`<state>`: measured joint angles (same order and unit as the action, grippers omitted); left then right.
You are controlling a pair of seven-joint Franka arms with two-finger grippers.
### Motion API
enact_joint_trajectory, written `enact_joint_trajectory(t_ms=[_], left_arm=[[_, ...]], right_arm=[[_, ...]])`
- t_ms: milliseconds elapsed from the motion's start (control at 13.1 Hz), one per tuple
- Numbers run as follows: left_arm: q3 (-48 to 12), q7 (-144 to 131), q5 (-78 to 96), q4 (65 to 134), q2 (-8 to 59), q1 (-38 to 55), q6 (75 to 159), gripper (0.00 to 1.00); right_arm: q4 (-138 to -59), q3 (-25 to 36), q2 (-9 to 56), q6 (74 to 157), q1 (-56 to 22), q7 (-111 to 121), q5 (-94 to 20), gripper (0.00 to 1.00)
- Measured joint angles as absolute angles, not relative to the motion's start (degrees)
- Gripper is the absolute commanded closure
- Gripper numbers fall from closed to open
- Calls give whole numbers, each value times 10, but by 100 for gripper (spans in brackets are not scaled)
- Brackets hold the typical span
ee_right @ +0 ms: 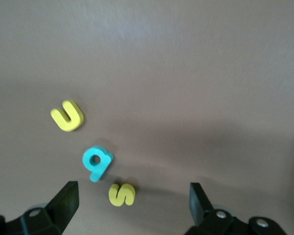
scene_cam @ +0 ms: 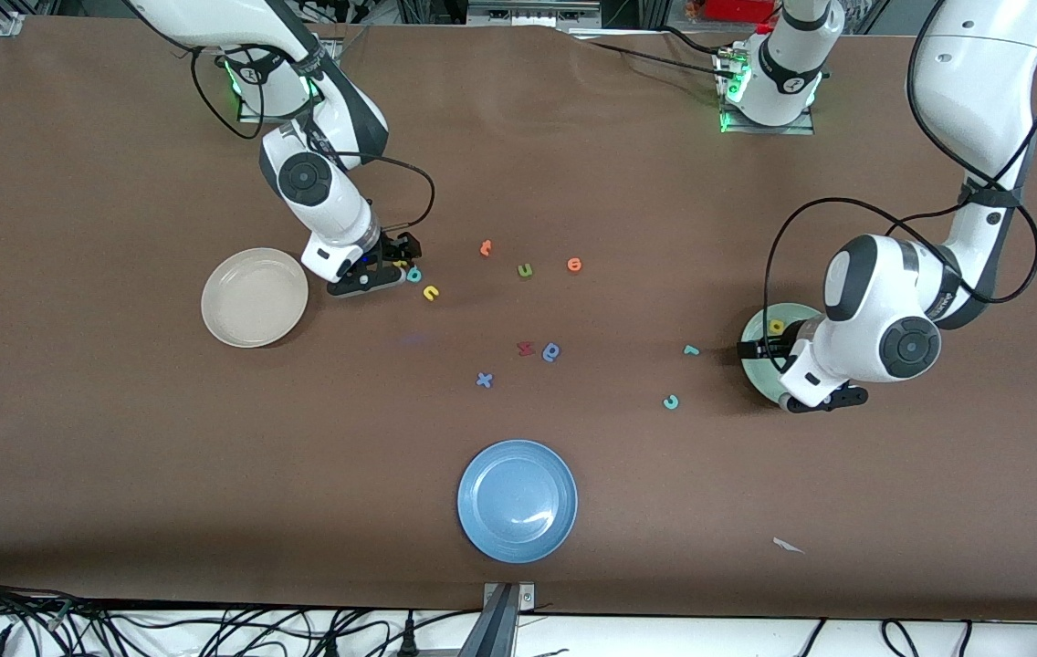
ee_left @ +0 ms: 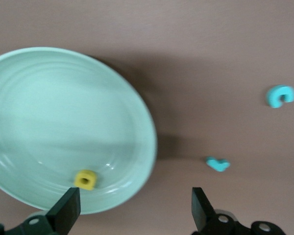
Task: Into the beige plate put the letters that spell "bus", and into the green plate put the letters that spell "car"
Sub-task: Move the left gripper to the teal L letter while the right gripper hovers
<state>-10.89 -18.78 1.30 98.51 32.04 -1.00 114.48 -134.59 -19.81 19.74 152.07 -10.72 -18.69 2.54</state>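
My right gripper [scene_cam: 395, 264] hangs open, low over the yellow "s" [ee_right: 122, 194], which lies between its fingers without touching them. The teal "b" [ee_right: 97, 163] and yellow "u" [ee_right: 67, 116] lie just beside it. The empty beige plate [scene_cam: 254, 297] sits close by, toward the right arm's end. My left gripper [ee_left: 134, 210] is open and holds nothing, above the green plate's [ee_left: 49, 107] rim. The yellow "a" [ee_left: 85, 179] lies in that plate. On the table beside the plate are the teal "r" [ee_left: 218, 164] and teal "c" [ee_left: 281, 96].
A blue plate [scene_cam: 517, 500] sits near the table's front edge. Loose letters lie mid-table: an orange one [scene_cam: 486, 247], an olive "u" [scene_cam: 525, 270], another orange one [scene_cam: 574, 265], a red one [scene_cam: 525, 348], a blue one [scene_cam: 551, 351], a blue "x" [scene_cam: 484, 380].
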Motion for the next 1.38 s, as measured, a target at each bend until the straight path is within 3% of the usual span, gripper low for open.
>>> enact_joint_trajectory(t_ms=[153,382,1070,1223,1376], left_arm=[[-111,-225,18,984,321,14,1172,2],[-112,-284,19,989,331,50,1216,17],[-111,-316,19,1058,364,71,1314,30],[-111,-320,19,1063,367,71,1316,35],[-111,-322,19,1062,367,71,1316,48]], right_arm=[[-1363,-199,199,1541,-110,-188,25,0],[-1379,-199,199,1563,-114,-194,26,0],[-1383,-200,205,1569,-135,-198,34,8],[-1383,-200,207,1569,-135,-198,34,11],[-1383,-200,207,1569,-135,-198,35,17]])
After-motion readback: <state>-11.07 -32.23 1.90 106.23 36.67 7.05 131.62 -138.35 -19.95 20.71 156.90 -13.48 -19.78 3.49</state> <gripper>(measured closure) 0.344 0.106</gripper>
